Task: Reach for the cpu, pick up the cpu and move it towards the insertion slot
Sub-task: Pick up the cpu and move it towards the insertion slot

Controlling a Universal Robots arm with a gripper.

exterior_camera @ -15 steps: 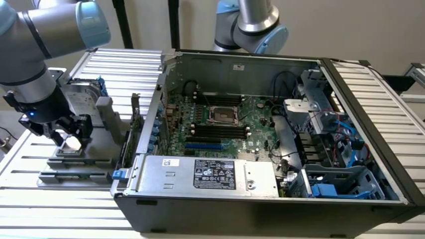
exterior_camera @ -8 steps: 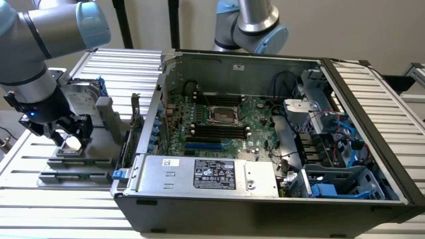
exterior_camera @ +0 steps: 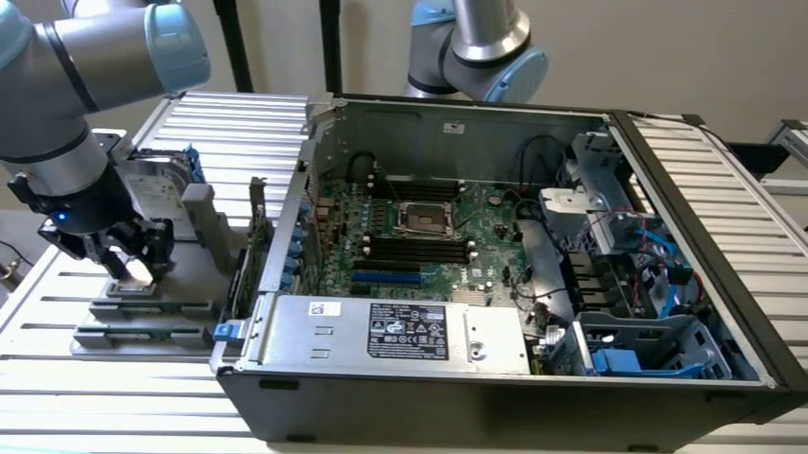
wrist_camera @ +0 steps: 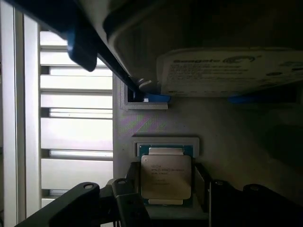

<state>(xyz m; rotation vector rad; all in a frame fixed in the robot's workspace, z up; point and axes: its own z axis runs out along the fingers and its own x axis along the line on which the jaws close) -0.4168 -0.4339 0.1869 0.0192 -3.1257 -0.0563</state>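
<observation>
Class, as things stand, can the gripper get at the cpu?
Probably yes: the gripper hangs directly over the cpu on its grey holder, nothing lies between them, and the hard drive stands apart.

Exterior view: stood high, well back, over the computer case (exterior_camera: 505,378).
Wrist view: hung close, facing down.
Shared: the cpu (exterior_camera: 135,270) (wrist_camera: 165,176).

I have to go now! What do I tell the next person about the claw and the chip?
The claw is down at the cpu, straddling it; grip cannot be told.
The cpu is at its grey holder, outside the computer case, at the exterior view's left.
The insertion slot is on the board inside the case, apart from the cpu.
Done: the reach. Left: the pick-up and the move to the slot.
</observation>
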